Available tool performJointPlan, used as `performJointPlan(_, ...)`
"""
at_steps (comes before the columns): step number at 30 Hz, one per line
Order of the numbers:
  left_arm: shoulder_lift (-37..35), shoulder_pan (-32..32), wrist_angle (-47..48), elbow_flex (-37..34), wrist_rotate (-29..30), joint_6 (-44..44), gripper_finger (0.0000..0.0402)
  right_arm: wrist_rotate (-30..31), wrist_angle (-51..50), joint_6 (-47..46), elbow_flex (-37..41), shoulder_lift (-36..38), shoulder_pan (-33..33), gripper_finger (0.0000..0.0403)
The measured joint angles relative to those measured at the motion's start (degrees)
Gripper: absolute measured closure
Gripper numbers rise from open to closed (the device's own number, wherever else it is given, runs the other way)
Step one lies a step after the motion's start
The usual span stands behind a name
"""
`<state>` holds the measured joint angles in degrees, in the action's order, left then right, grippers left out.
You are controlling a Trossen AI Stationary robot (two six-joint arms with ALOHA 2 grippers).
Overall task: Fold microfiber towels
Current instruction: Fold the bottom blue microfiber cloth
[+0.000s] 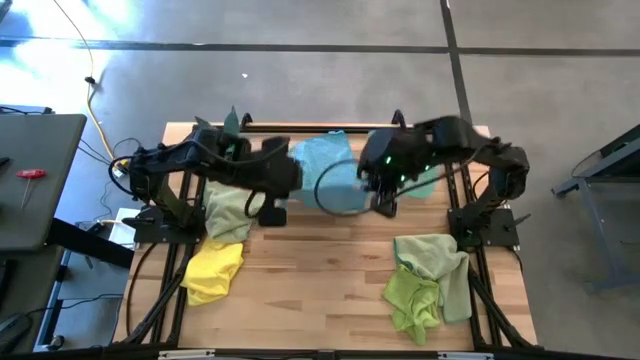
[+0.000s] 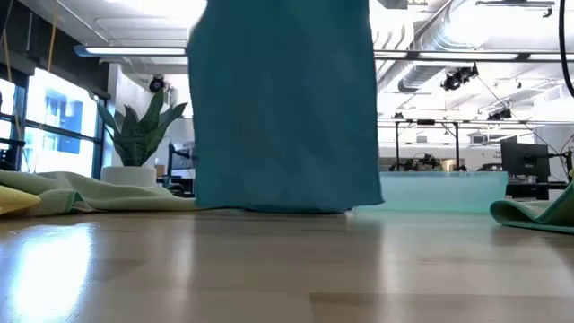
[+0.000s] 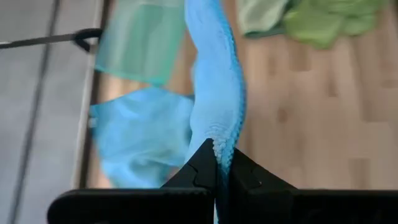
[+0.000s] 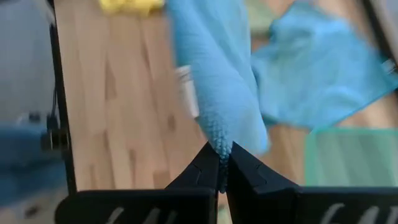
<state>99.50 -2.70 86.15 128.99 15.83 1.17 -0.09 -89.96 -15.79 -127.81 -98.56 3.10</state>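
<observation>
With the left tool (image 3: 216, 163) and right tool (image 4: 222, 160) each pinched shut on a top corner of the blue towel (image 2: 282, 108), which hangs mid-surface with its hem brushing the wood, keep both corners level and taut as you lay it flat.

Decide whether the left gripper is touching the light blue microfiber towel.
Touching: the left wrist view shows the left gripper shut on an edge of the light blue microfiber towel.
</observation>
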Motion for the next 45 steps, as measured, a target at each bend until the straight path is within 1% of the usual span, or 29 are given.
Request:
performJointPlan(4, 1.41, -4.79, 0.09, 0.02, -0.60, 5.01, 0.0401, -0.45, 0.12, -3.26, 9.25, -0.13, 4.48, 0.0403)
performJointPlan(6, 2.53, -6.94, -0.08, 0.02, -1.98, 7.79, 0.0401, -0.33, 1.13, -4.92, 13.83, -0.13, 6.45, 0.0403)
performJointPlan(9, 4.97, -10.23, -0.03, 0.02, -3.03, 11.17, 0.0401, -0.52, 4.97, -6.14, 19.52, -0.17, 9.34, 0.0403)
performJointPlan(12, 8.42, -13.45, 0.22, 0.02, -2.97, 12.84, 0.0401, -3.42, 9.68, -7.12, 23.51, -0.17, 11.92, 0.0403)
performJointPlan(16, 12.86, -16.74, 0.37, 0.00, -2.06, 15.19, 0.0401, -5.39, 15.11, -8.46, 27.36, -0.15, 14.75, 0.0403)
performJointPlan(20, 14.77, -17.92, -0.34, 0.00, -5.34, 17.61, 0.0401, -8.06, 20.02, -10.17, 31.02, -0.13, 17.13, 0.0403)
performJointPlan(22, 15.32, -18.61, -0.90, 0.00, -6.99, 18.28, 0.0401, -9.73, 24.14, -10.97, 33.05, -0.11, 18.36, 0.0403)
performJointPlan(24, 16.03, -19.32, -1.24, 0.00, -7.23, 18.69, 0.0401, -10.96, 27.80, -11.59, 35.09, -0.11, 19.66, 0.0403)
performJointPlan(30, 18.13, -21.04, -3.17, 0.00, -7.42, 18.71, 0.0401, -11.87, 37.89, -16.35, 41.84, -0.11, 22.46, 0.0403)
performJointPlan(35, 22.22, -21.87, -3.26, -0.05, -7.40, 17.59, 0.0401, -12.39, 45.39, -20.10, 46.53, -0.11, 23.97, 0.0403)
performJointPlan(43, 28.93, -24.63, -3.61, -0.05, -7.92, 17.83, 0.0401, -11.96, 51.00, -22.66, 48.09, -0.11, 25.41, 0.0403)
performJointPlan(45, 29.77, -25.83, -3.77, -0.05, -7.81, 19.11, 0.0401, -10.48, 51.54, -23.90, 48.09, -0.11, 25.98, 0.0403)
